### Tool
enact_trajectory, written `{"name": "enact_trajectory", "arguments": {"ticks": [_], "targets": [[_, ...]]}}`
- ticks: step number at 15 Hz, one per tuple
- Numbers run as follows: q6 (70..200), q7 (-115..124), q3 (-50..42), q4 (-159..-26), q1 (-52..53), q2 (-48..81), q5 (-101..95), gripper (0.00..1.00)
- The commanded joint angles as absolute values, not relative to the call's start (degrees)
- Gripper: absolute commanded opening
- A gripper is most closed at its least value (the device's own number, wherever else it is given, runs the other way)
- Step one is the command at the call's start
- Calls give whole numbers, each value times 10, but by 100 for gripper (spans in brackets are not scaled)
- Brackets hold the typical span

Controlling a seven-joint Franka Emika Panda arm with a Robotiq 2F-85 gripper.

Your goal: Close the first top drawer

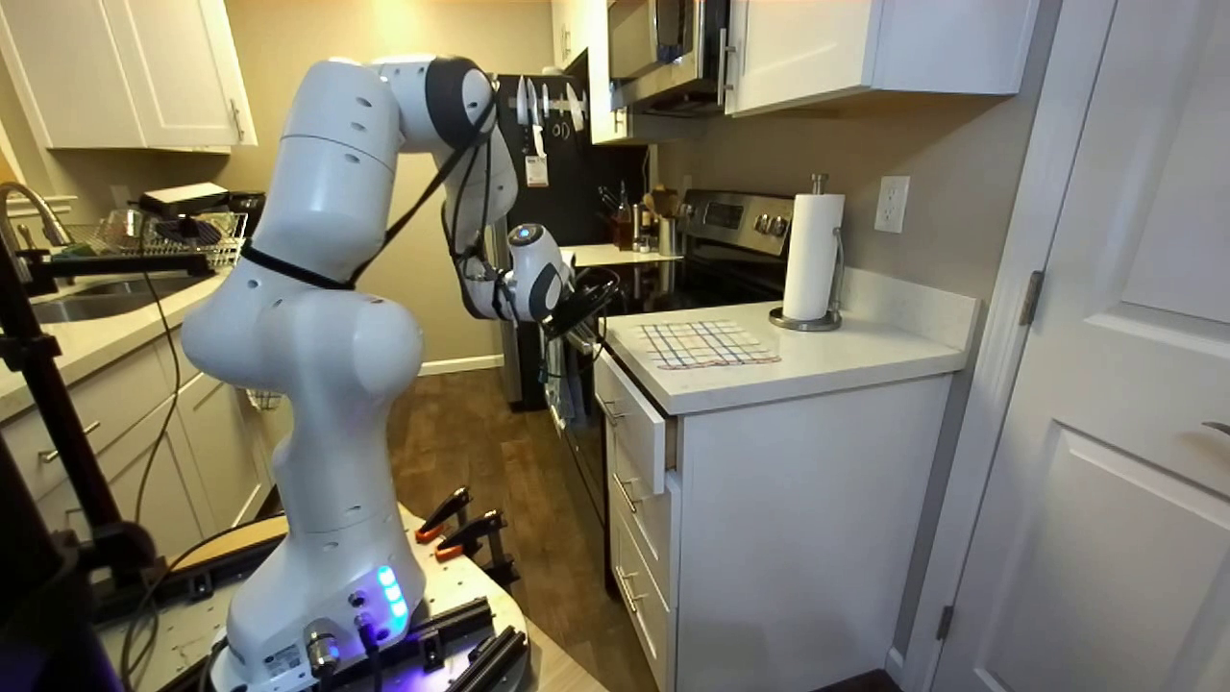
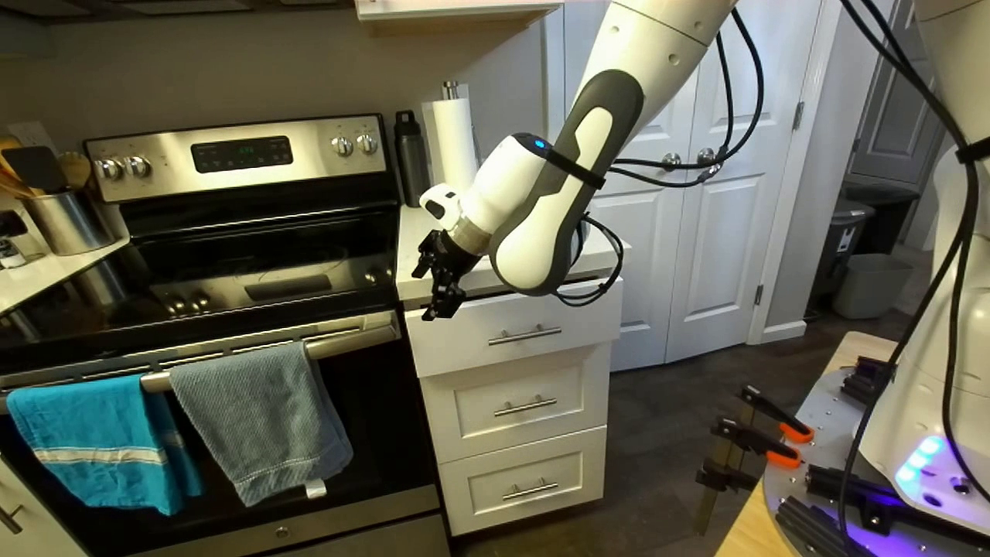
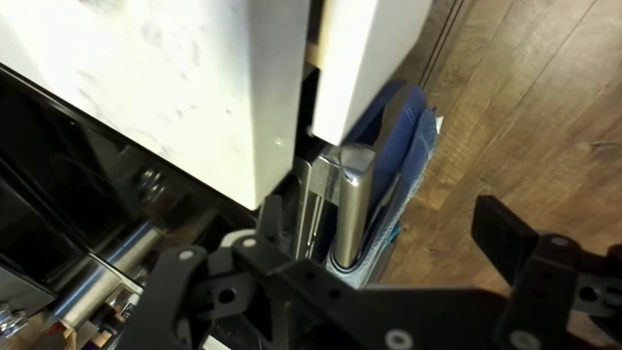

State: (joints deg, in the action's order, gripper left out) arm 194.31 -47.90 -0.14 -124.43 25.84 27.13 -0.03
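Top drawer: found partway out of the white cabinet beside the glass-top range, jutting past the middle drawer. Could see no contents through the dark gap behind its front. Saw fingers spread wide, holding nothing, near the drawer's range-side end, without visible contact in the wrist view. Judged jamming the likeliest trouble, from an off-centre push at that end. Also feared snagging the oven handle or the grey-blue dish towel draped over it, given such wide-set fingers, and sliding over the drawer's top edge from too high an approach. Noted a steel utensil crock across the range from the drawer, holding a black spatula and wooden utensils. Could not tell the contents of the grey wastebasket.
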Motion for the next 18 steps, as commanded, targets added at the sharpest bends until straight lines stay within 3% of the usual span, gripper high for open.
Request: {"name": "enact_trajectory", "arguments": {"ticks": [1,5,9,14,18], "targets": [[1925,-393,139,-1280,151,240,-53,100],[1932,-345,321,-1276,1,280,-83,100],[1921,-346,432,-1280,-108,316,-88,100],[1918,-354,493,-1281,-178,349,-81,100],[1925,-298,457,-1268,-153,347,-131,100]]}}
